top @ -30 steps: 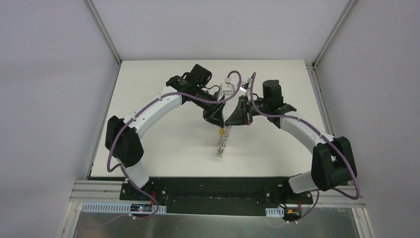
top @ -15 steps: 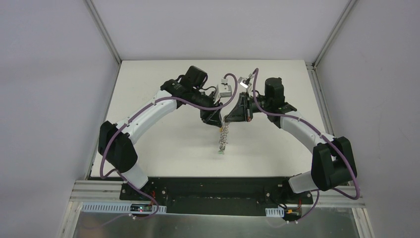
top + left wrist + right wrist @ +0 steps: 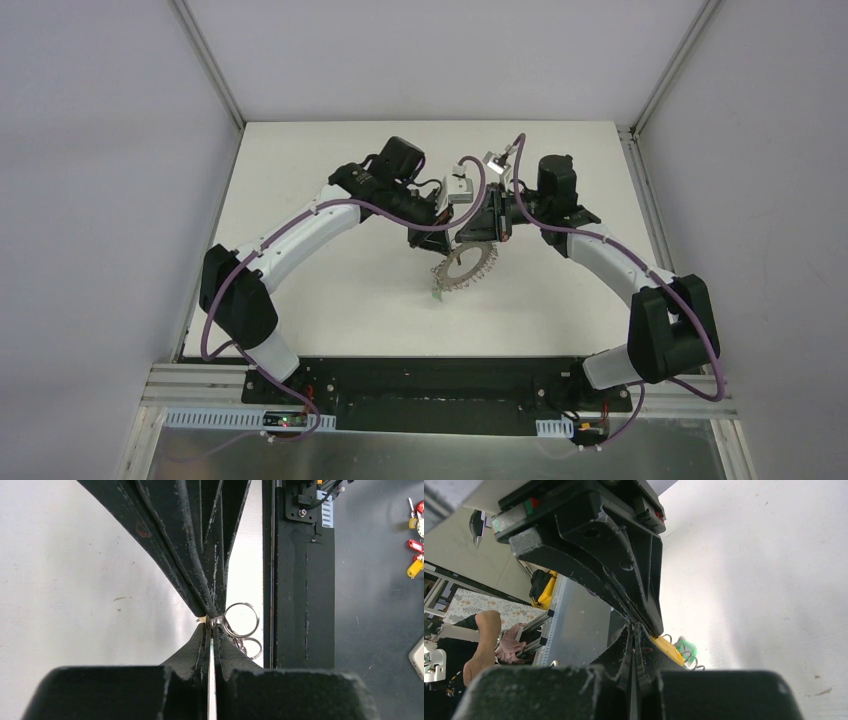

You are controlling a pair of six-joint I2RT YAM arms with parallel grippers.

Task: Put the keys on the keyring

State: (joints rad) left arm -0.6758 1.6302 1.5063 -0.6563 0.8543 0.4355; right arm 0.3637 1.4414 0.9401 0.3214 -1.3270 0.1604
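The keyring (image 3: 463, 268), a light grey ring fringed with silver wire loops (image 3: 241, 604), hangs tilted above the white table (image 3: 330, 290), its face turned to the top camera. My left gripper (image 3: 445, 248) and right gripper (image 3: 462, 245) meet tip to tip at its upper rim, both shut on it. In the left wrist view my left gripper (image 3: 213, 626) pinches the rim against the right fingertips (image 3: 216, 611). In the right wrist view the yellow key (image 3: 669, 651) and the green key (image 3: 685, 646) sit among the loops beside my right gripper (image 3: 633, 626). The green key (image 3: 438, 296) dangles at the ring's low end.
A black base plate (image 3: 420, 375) runs along the table's near edge, well away from the ring (image 3: 300, 580). Coloured key tags (image 3: 415, 545) lie on the dark floor beyond it. A person's arm (image 3: 481, 645) shows outside the cell. White walls enclose the table.
The left gripper shut at the ring's rim. The keyring swung from hanging edge-on to tilted with its face showing. Both wrists shifted slightly.
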